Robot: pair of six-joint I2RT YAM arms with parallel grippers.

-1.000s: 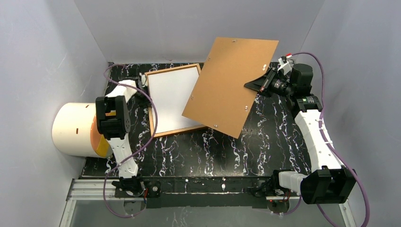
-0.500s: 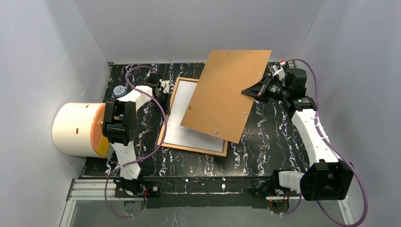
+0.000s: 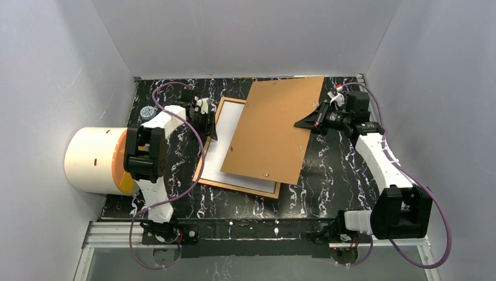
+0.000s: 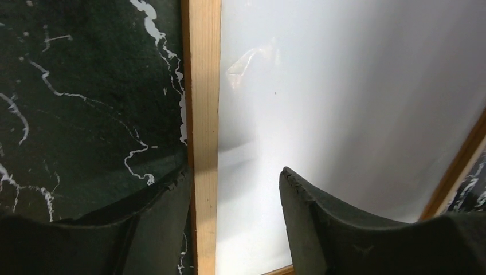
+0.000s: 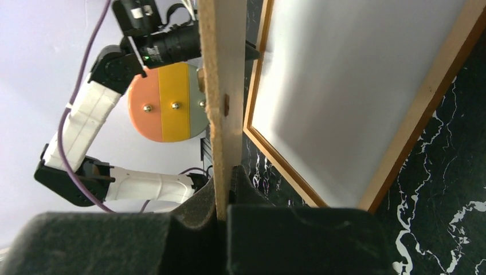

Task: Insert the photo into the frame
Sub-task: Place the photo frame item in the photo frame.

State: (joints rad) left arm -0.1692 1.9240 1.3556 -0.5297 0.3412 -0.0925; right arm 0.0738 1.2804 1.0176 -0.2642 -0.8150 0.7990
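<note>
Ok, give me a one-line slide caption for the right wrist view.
Right claw pinches the backing board edge-on over the wooden frame, where the photo lies white side up.

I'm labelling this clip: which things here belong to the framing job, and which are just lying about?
Job: frame; photo, white side up inside it; backing board, clamped in the right fingers.
Lying about: white cylinder at left.

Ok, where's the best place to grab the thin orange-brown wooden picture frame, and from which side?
I'd grip the orange-brown wooden frame by its long rail nearest the left arm, coming from above. The plain brown backing board covers the opposite side, while this rail lies flat, bare and narrow. The left end effector hangs open astride it.
</note>
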